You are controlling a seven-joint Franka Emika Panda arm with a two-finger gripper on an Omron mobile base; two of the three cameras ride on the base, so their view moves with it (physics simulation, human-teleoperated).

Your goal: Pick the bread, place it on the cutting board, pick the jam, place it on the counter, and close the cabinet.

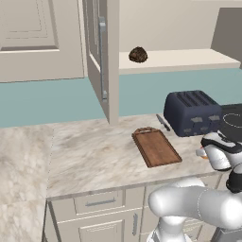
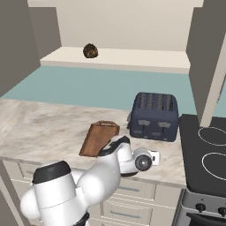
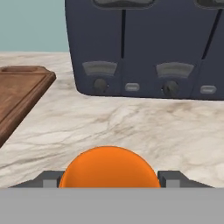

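Where the arm reaches low over the near edge of the counter [image 1: 94,156], the gripper [image 3: 109,179] pinches the jam [image 3: 109,168], a smooth orange round form seated between the two dark fingertips [image 3: 50,179]; a sliver of orange also peeks out beside the white hand in the left base view. No label or writing can be read on the jar or on anything else here. The worktop is beige-and-cream marbled stone over beige drawers with metal handles. Just left of the hand lies the cutting board [image 1: 156,147], reddish-brown wood with a raised rim, bare, its handle pointing away toward the wall. Beyond it stands a dark blue toaster [image 1: 193,112], with a small knife [image 1: 163,123] on the stone to its left, and a black stove [image 2: 207,154] at the right. Behind runs a teal wall. Farthest and highest, the cabinet [image 1: 101,56] stands open, and the bread [image 1: 138,55], a dark lumpy loaf, sits on its cream shelf.
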